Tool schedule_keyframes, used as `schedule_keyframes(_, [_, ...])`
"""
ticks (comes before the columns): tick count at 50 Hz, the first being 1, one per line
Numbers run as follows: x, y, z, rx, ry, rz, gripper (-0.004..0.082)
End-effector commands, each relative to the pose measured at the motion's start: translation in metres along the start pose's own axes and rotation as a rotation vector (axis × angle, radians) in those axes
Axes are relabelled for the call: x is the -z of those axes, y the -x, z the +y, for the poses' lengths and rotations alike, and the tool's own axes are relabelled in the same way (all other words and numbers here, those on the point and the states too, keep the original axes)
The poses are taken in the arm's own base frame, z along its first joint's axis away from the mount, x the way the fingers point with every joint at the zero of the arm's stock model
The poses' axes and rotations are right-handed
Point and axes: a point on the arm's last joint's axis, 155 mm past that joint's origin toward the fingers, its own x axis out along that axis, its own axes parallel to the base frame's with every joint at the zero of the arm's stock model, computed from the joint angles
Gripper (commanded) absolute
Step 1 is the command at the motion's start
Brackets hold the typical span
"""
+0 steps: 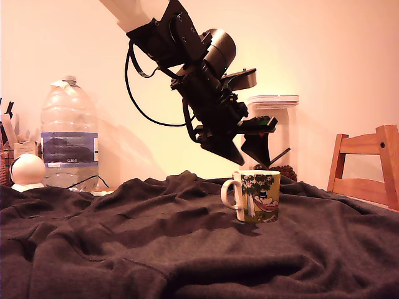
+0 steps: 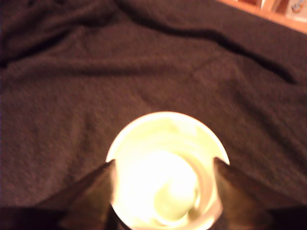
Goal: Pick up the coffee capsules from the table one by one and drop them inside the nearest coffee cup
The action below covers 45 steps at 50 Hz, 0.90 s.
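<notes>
Now our gripper (image 1: 249, 156) hangs just above the mug (image 1: 257, 197), jaws apart and holding nothing. Inside the mug (image 2: 168, 167) lies a pale, rounded shape, probably a capsule (image 2: 173, 197), washed out by glare. We judge capsules light, slick and easily dented, best pinched under the rim.

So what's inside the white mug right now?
The wrist view looks straight down into the coffee cup. A pale rounded shape lies low inside, possibly a capsule, but glare washes it out. The open gripper hangs above, empty.
</notes>
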Motion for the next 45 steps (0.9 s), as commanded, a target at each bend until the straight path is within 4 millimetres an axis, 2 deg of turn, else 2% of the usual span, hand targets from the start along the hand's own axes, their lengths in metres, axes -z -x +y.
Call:
schedule_keyframes(1, [0.001, -0.004, 0.000, 0.003, -0.004, -0.004, 0.0095])
schedule_keyframes(4, [-0.003, -0.001, 0.000, 0.004, -0.005, -0.013, 0.0012])
schedule_keyframes(7, [-0.008, 0.003, -0.001, 0.006, -0.006, -0.024, -0.0017])
schedule_keyframes(18, [-0.027, 0.024, 0.004, -0.004, -0.008, -0.076, -0.0016])
schedule_keyframes(26, [-0.041, 0.055, 0.007, -0.013, -0.010, -0.170, -0.0016])
schedule_keyframes(38, [-0.034, 0.123, 0.026, -0.069, 0.028, -0.283, -0.0016])
schedule_keyframes(45, [-0.018, 0.145, 0.033, -0.083, 0.052, -0.291, -0.0016])
